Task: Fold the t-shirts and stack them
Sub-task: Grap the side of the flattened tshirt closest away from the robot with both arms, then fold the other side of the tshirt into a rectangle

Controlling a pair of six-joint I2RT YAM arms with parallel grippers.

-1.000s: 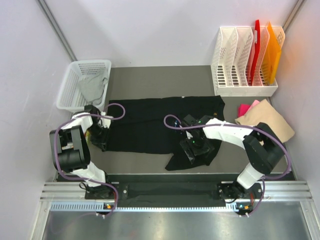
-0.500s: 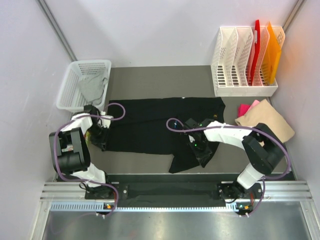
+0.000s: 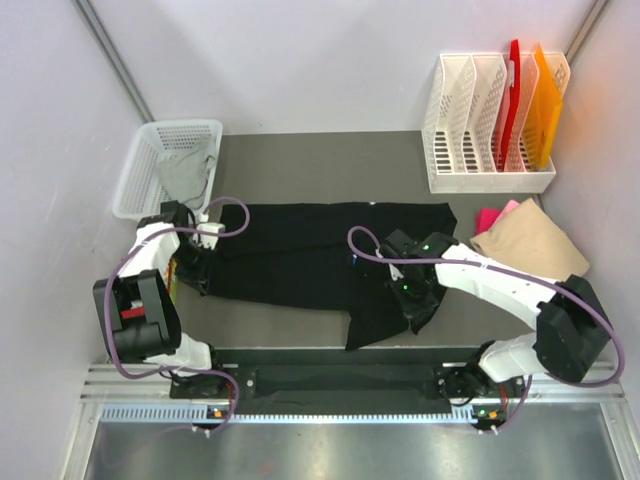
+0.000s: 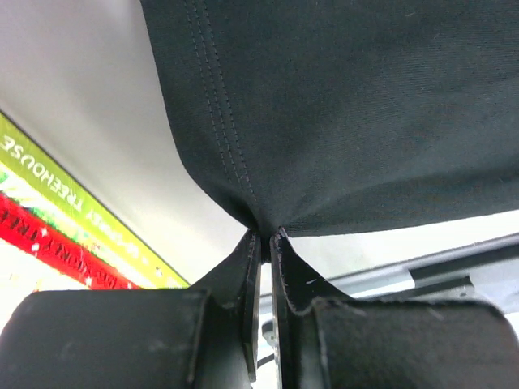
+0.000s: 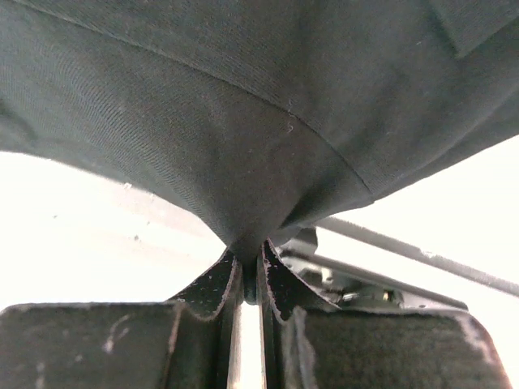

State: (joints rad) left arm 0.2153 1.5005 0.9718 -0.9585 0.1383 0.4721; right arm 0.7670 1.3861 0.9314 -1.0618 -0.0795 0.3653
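Count: 4 shirts, everything else in ones or twos.
T-shirts: one large black cloth t-shirt, one grey cloth t-shirt, one tan cloth t-shirt, one pink cloth t-shirt. One white mesh plastic basket. One white perforated file rack. Two upright flat folders: red folder, orange folder. Two printed books, one red and one green. Two robot arms: left arm, right arm.

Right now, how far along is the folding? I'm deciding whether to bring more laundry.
Done, apparently: the tan shirt lies at the right, the pink one at its edge. In hand: left jaws and right jaws are shut on edges of the black t-shirt, folded in half lengthwise, not yet finished. Left: finishing folding it, plus the grey shirt in the basket.
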